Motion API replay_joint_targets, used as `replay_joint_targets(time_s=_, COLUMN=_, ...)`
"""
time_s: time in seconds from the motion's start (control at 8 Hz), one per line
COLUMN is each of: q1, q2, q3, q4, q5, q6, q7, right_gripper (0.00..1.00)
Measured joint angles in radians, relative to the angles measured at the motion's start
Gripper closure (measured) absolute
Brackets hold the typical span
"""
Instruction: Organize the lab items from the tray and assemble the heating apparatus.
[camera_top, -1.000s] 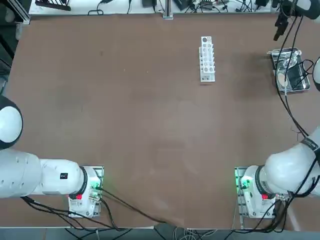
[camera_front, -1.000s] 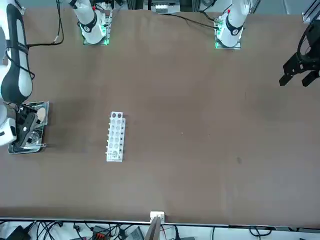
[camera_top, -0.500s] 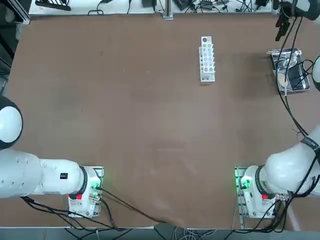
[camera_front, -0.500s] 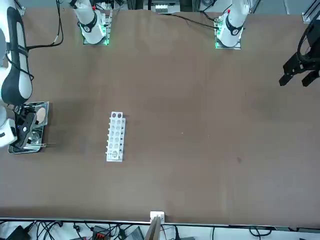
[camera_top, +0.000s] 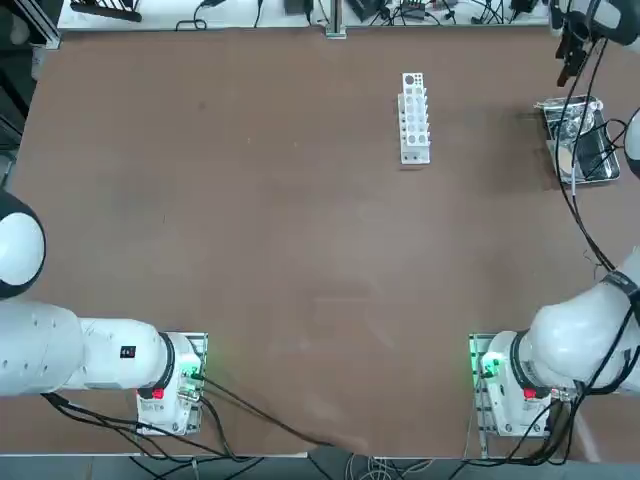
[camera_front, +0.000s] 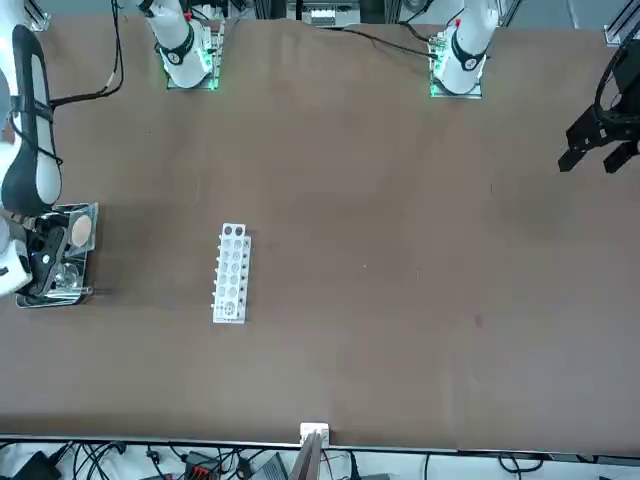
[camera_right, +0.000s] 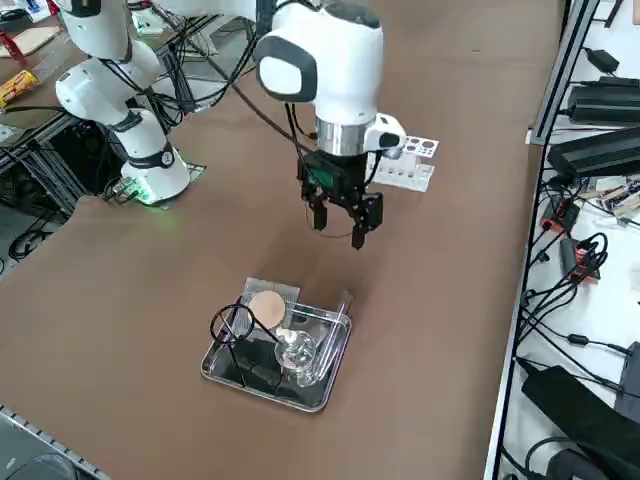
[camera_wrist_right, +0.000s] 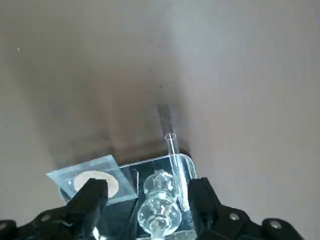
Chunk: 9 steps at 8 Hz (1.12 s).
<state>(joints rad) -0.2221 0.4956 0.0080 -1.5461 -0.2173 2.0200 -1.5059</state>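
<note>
Overhead, the tray (camera_top: 581, 140) sits at the counter's (camera_top: 300, 250) far right edge, its items crowded together. From the right side, the empty, spread hand (camera_right: 340, 222) hangs above and beyond the tray; a glass tube (camera_right: 332, 322) leans over its rim. At the wrist, the burner (camera_wrist_right: 159, 207) lies between the fingers (camera_wrist_right: 90, 197); descending carelessly might knock the tube.

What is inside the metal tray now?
In the tray lie a glass burner, a black ring stand, a mesh and a glass tube. The tray floor under them is hidden.
</note>
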Motion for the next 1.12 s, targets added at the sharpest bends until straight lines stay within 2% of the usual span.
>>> replay_joint_targets(time_s=0.5, q1=-0.024, q2=0.066, q3=0.002, q4=0.011, q5=0.021, q6=0.065, q7=-0.035, right_gripper=0.05)
replay_joint_targets(time_s=1.12, q1=-0.060, q2=0.108, q3=0.002, q4=0.013, q5=0.134, q6=0.149, q7=-0.107, right_gripper=0.10)
